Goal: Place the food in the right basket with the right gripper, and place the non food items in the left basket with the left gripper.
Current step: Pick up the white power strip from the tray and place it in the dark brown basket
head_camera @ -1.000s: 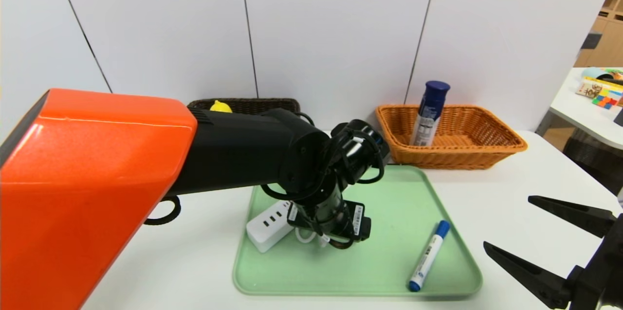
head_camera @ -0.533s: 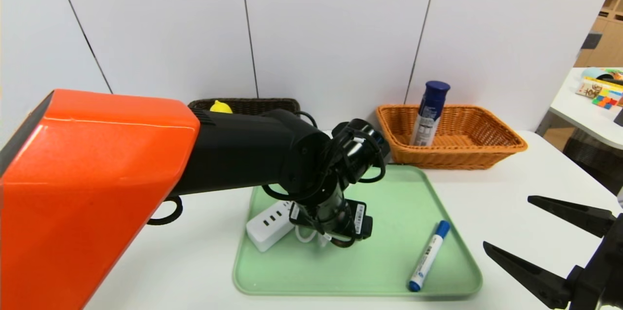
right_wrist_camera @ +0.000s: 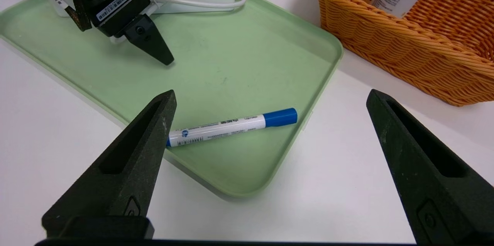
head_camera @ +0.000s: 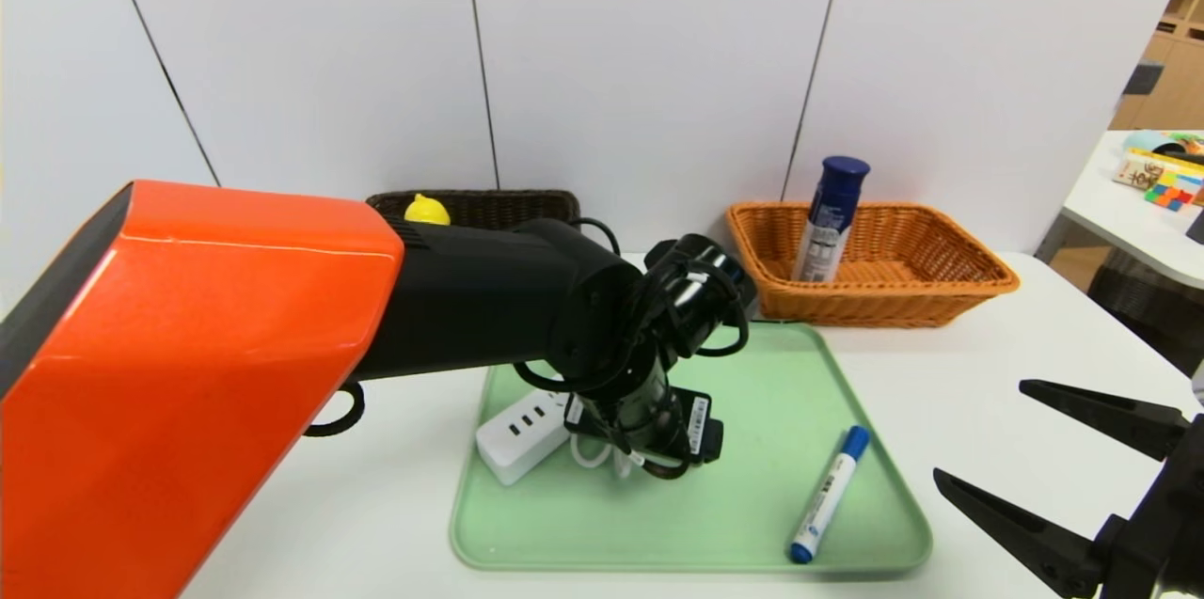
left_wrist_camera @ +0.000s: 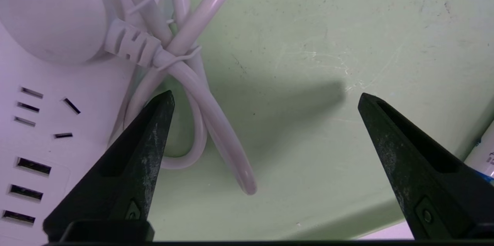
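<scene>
The food, a tall blue-capped can [head_camera: 828, 218], stands in the orange right basket [head_camera: 941, 298]. A yellow duck [head_camera: 426, 209] shows over the rim of the dark left basket [head_camera: 527, 202]. The white power strip [head_camera: 517, 434] and the blue-capped marker [head_camera: 830, 494] lie on the green tray. My left gripper [left_wrist_camera: 266, 99] hangs open just above the tray beside the strip. One of its fingers [left_wrist_camera: 146, 141] is over the looped cord [left_wrist_camera: 216, 130], and nothing is held. My right gripper [head_camera: 983, 430] is open and empty above the table, right of the tray.
The green tray [head_camera: 752, 524] fills the middle of the white table, with both baskets behind it against the wall. The orange left arm [head_camera: 188, 373] covers the table's left side. A second table with colourful items [head_camera: 1157, 176] stands at far right.
The left arm has shifted slightly, its wrist sinking a little toward the tray by the power strip. The right gripper, marker and can have not moved.
</scene>
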Tool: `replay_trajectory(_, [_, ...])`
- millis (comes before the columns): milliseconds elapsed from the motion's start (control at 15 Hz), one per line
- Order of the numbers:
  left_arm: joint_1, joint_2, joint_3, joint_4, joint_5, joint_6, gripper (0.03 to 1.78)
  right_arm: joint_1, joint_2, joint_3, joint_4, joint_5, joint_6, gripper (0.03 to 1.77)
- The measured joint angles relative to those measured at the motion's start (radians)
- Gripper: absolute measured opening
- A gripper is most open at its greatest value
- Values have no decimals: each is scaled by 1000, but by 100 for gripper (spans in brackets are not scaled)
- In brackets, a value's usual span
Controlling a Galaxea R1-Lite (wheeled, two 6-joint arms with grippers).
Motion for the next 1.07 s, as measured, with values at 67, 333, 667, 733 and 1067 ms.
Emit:
replay_trajectory(67, [0,1,0,0,0,0,169,0,0,2,0,-1,0,170])
replay_trajectory(333, [0,2,2,1,3,9,107,0,0,4,0,1,0,170])
replay_trajectory(667, [-1,-7,5,1,3,8,9,0,0,7,-1,3,0,170])
replay_trajectory(733, [-2,-10,5,1,2,8,11,0,0,7,0,3,0,170])
replay_trajectory(1067, [-2,-26,12,3,6,8,11,0,0,7,-1,4,-1,170])
